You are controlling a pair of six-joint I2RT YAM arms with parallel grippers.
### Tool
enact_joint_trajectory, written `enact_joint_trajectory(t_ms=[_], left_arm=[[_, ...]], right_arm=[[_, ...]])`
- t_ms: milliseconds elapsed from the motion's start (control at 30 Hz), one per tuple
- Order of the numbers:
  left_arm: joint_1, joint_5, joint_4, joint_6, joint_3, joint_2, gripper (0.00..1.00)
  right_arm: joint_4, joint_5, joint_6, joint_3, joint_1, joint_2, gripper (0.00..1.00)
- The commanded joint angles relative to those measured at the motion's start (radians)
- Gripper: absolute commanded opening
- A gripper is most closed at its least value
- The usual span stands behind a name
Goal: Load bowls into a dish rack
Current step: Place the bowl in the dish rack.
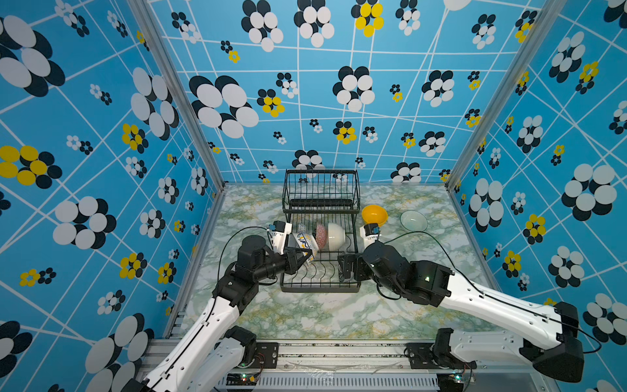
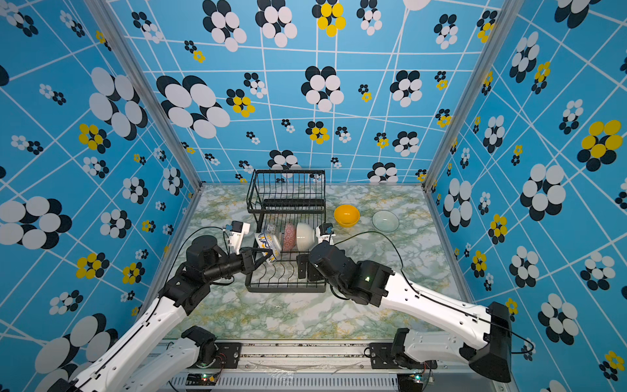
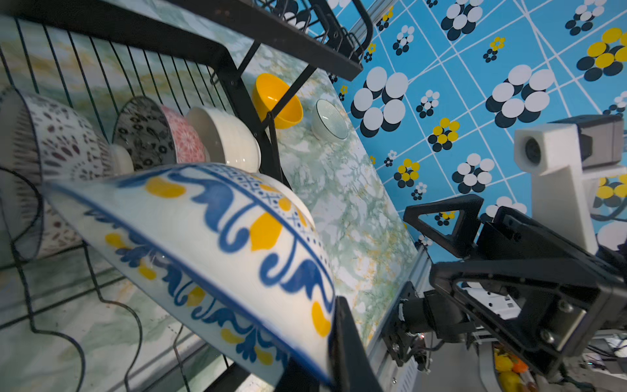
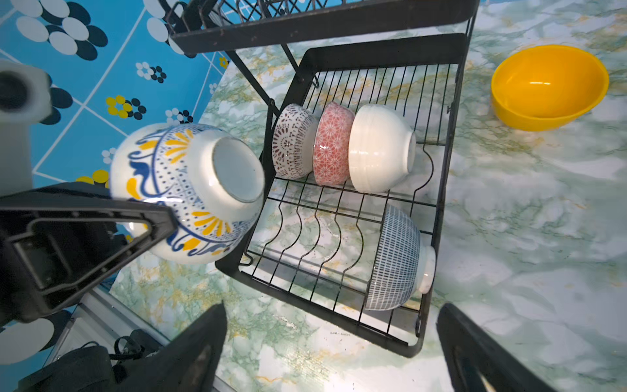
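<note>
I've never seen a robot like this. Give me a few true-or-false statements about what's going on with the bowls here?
1. The left gripper is shut on the blue-yellow bowl. True.
2. The yellow bowl sits in the dish rack. False: it stands on the table beside the rack.
3. The right gripper holds a bowl. False: it is open and empty.
4. The cream-white bowl stands on edge beside the pink-red bowl in the rack. True.

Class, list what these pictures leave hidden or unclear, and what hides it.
- Navy striped bowl: largely hidden in both top views by the right arm.
- Blue-yellow bowl: blurred in the left wrist view, too close.
- Right tool: cut off by the right wrist view's bottom edge.
</note>
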Motion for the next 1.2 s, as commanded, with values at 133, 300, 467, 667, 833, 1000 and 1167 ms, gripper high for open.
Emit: enact_joint_trajectory(t_ms=[133, 300, 467, 667, 833, 1000, 1167], left_arm=[[0.018, 0.168, 0.182, -0.135, -0.040, 0.025, 0.00], [0.019, 0.164, 0.234, -0.178, -0.077, 0.027, 0.00], [0.024, 0.218, 0.420, -0.280, -0.136, 0.076, 0.00], [0.021, 0.274, 0.531, -0.294, -0.164, 0.136, 0.00], [0.019, 0.332, 0.608, -0.288, -0.167, 0.200, 0.00], [0.003, 0.371, 0.667, -0.268, -0.174, 0.263, 0.00], [-0.036, 0.385, 0.690, -0.211, -0.171, 0.327, 0.00]], right_arm=[[0.060, 0.054, 0.002, 0.000, 0.065, 0.054, 1.00], [0.093, 0.042, -0.034, -0.026, 0.071, 0.066, 1.00], [0.166, 0.037, -0.075, -0.089, 0.082, 0.054, 1.00], [0.228, 0.016, -0.105, -0.133, 0.089, 0.044, 1.00], [0.283, -0.004, -0.145, -0.166, 0.089, 0.037, 1.00], [0.335, 0.017, -0.168, -0.226, 0.089, 0.027, 1.00], [0.346, 0.017, -0.157, -0.243, 0.090, 0.038, 1.00]])
